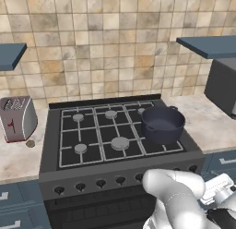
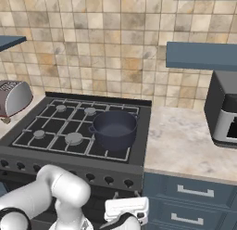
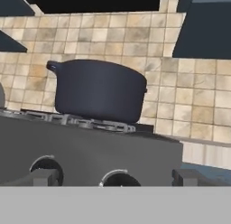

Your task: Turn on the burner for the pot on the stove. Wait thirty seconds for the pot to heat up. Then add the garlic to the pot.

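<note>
The dark navy pot (image 1: 162,124) (image 2: 114,129) stands on the right front grate of the black stove (image 1: 92,131) (image 2: 51,127). In the hand view the pot (image 3: 99,90) rises above the stove's front panel, seen from low down. My gripper (image 3: 116,179) is open and holds nothing. Its two tips stand wide apart, close in front of the round front knobs (image 3: 45,170) below the pot. The garlic (image 1: 30,143), a tiny tan lump, lies on the counter left of the stove, by the toaster. A row of dark knobs (image 1: 100,183) (image 2: 109,180) runs along the stove front.
A silver toaster (image 1: 17,118) (image 2: 14,98) with a red lever sits on the left counter. A dark boxy appliance (image 1: 221,87) (image 2: 224,113) stands at the back of the marble counter (image 2: 185,141) to the right. Blue shelves (image 1: 209,45) hang on the tiled wall, and blue drawers (image 2: 194,192) sit below the counter.
</note>
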